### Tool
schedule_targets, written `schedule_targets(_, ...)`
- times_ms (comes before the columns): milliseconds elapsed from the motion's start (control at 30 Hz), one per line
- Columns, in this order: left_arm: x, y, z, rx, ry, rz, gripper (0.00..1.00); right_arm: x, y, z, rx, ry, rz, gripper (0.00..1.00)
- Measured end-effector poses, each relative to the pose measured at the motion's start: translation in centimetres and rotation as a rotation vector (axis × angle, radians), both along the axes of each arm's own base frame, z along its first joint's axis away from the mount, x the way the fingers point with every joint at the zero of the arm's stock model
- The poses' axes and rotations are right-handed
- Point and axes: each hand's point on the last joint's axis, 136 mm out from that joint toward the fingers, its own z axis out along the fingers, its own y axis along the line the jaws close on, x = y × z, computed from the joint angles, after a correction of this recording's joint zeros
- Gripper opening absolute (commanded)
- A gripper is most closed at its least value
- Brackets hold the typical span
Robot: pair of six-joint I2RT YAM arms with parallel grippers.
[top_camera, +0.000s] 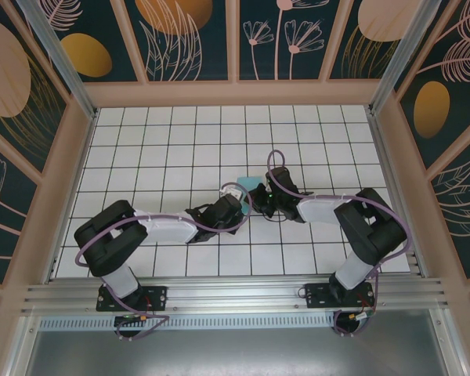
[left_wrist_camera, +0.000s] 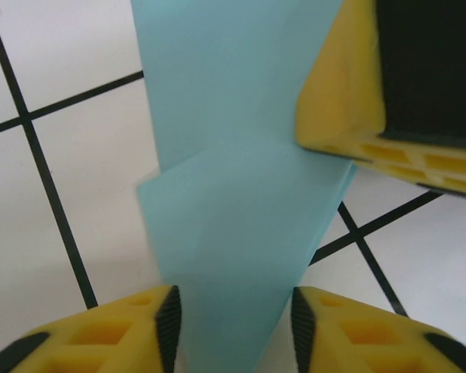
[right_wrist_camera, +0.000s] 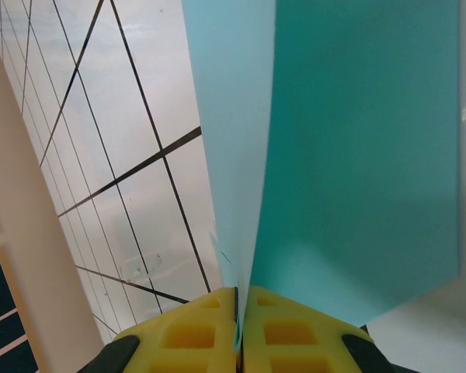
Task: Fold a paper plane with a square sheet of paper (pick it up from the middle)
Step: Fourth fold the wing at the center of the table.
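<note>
the sheet of paper (top_camera: 255,186), light cyan and creased, shows as a small patch just right of the middle of the top view, between the tips of the two arms and over the white gridded surface (top_camera: 164,141). in the right wrist view the paper (right_wrist_camera: 233,116) rises from the bottom centre to the top edge in two layers, a pale one on the left and a deeper teal flap on the right. the layers meet in a narrow v at the bottom. the right hand (right_wrist_camera: 239,315) sits at that very point, its yellow fingers pressed together with the paper's lower edge pinched between them. in the left wrist view the paper (left_wrist_camera: 233,210) runs down the middle of the frame, a fold line crossing it at mid-height. it narrows as it passes between the fingers of the left hand (left_wrist_camera: 234,318) at the bottom edge. those fingers stand apart, one on either side, with a thin gap between the paper and the pad on the right of the frame. whether the other pad touches the paper cannot be told. a yellow finger (left_wrist_camera: 346,101) of the right hand meets the paper's edge in the upper right of this frame.
</note>
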Motion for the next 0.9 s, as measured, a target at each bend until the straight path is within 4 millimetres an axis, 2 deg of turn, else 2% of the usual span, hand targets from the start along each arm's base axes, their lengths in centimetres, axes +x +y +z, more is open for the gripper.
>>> schedule_targets(167, -0.8, 1.2, 2.4, -0.083, -0.060, 0.003, 0.56, 0.0, 0.1, -0.2, 0.000, 0.005, 0.008, 0.10)
schedule_targets(367, -0.8, 3.3, 5.9, -0.183, -0.209, 0.039, 0.54, 0.2, 0.4, 0.2, 0.008, 0.000, 0.010, 0.10)
schedule_targets(433, -1.2, 4.0, 6.2, -0.204, -0.266, 0.018, 0.55, 0.3, 0.4, 0.2, 0.007, 0.000, 0.010, 0.10)
schedule_targets(533, -1.9, 4.7, 5.1, -0.173, -0.301, -0.032, 0.56, 0.6, 0.6, 0.5, 0.010, -0.003, 0.011, 0.10)
schedule_targets(633, -1.9, 4.0, 4.5, -0.133, -0.302, -0.086, 0.52, 0.7, 0.7, 0.6, 0.011, -0.003, 0.011, 0.10)
schedule_targets(800, -0.2, 1.0, 4.4, -0.085, -0.284, -0.122, 0.50, 0.7, 0.8, 0.6, 0.011, -0.002, 0.012, 0.10)
schedule_targets(900, 0.1, -0.3, 3.8, -0.044, -0.275, -0.129, 0.50, 0.7, 0.8, 0.6, 0.011, -0.002, 0.012, 0.10)
